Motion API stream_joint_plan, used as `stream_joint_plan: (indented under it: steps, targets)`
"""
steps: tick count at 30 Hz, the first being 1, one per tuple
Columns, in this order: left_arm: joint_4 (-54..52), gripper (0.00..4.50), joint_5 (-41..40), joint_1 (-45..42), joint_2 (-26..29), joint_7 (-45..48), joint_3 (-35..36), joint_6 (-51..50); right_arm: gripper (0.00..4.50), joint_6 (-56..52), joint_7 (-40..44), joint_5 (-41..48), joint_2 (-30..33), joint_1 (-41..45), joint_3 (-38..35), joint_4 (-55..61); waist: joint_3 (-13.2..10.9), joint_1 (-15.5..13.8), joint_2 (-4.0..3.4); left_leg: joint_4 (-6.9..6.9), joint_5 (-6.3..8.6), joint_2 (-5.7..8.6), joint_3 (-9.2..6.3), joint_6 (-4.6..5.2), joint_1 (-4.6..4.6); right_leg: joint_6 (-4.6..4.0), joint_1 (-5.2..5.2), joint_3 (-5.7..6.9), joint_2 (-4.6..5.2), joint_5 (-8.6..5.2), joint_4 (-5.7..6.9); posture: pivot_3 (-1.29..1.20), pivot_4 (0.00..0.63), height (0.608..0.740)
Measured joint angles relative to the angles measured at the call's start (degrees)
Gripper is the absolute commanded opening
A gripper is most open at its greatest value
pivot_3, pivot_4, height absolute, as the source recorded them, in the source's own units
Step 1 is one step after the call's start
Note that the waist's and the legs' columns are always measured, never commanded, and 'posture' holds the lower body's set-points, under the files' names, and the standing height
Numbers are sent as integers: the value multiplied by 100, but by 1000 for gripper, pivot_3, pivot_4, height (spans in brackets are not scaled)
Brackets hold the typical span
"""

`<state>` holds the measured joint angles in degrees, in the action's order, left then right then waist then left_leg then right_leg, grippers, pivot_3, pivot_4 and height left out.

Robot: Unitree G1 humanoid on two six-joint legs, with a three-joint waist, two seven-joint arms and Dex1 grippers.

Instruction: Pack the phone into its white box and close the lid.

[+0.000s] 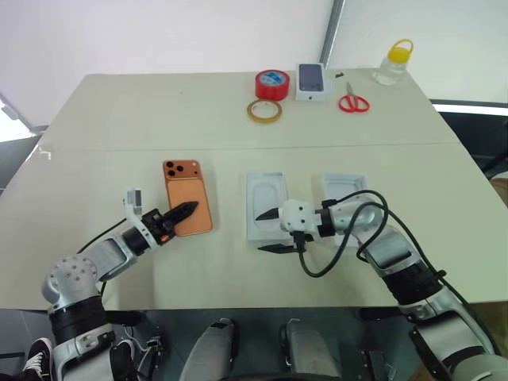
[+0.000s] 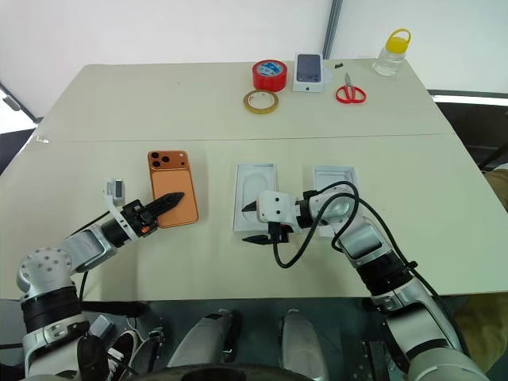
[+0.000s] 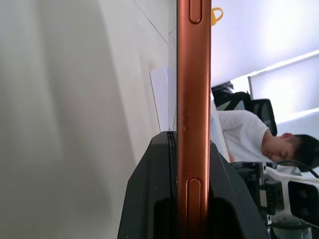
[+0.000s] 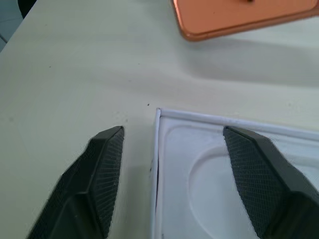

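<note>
The orange phone [image 1: 188, 194] is held back up above the table, its three lenses at the far left corner. My left gripper [image 1: 184, 211] is shut on its left edge; in the left wrist view the phone's edge [image 3: 193, 74] runs between the black fingers [image 3: 149, 199]. Two shallow white trays lie to the right. The nearer-to-phone tray [image 1: 265, 198] holds a card with an oval recess. The other tray [image 1: 346, 184] is partly behind my right arm. I cannot tell which is the white box and which the lid. My right gripper [image 1: 268, 230] stands open over the first tray's near left corner [image 4: 164, 124].
At the table's far side are a red tape roll [image 1: 272, 83], a tan tape ring [image 1: 263, 111], a small white box printed with a phone [image 1: 312, 82], red scissors [image 1: 354, 102] and a bottle with a yellow cap [image 1: 394, 63]. A person [image 3: 259, 142] shows beyond the table.
</note>
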<state>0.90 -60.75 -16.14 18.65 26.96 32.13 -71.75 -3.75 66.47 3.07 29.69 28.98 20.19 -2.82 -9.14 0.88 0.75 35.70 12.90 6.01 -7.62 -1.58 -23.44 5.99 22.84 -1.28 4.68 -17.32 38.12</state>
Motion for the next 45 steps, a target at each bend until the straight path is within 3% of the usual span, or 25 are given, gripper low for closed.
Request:
stream_joint_plan:
  steps: [2,11,22,37,40,45]
  targets:
    - [-2,218,-2,5,23,0,-18,0,932,179,-83,-10,-12,-5,-17,-179,0,-3,0,0,0,0,0,0,0,0,1,0,0,0,0,0,150,740]
    - [-2,218,-86,12,65,-70,-122,-8,932,336,-80,56,-25,-127,-31,-283,0,-3,0,0,-1,0,-1,-1,0,0,0,0,0,0,0,0,150,740]
    - [-110,218,-196,73,124,-204,-232,10,932,-462,62,691,42,-156,-371,57,-1,-7,1,-1,0,0,-1,1,0,-1,0,0,0,0,-1,0,150,740]
    - [-116,218,-292,69,209,-157,-272,245,932,-255,136,221,271,-381,-60,140,-1,-14,1,0,1,0,-1,1,0,-1,-1,0,1,-1,-3,0,150,740]
    - [-119,218,-300,69,212,-164,-327,252,164,-116,137,113,276,-380,-14,59,-1,-12,1,0,1,0,-1,1,0,-1,-2,0,1,0,-3,0,150,740]
    - [-119,218,-347,69,227,-200,-371,253,77,20,143,26,282,-348,-1,25,-1,-8,1,0,1,0,-1,1,0,-1,-2,1,0,-1,-3,0,150,740]
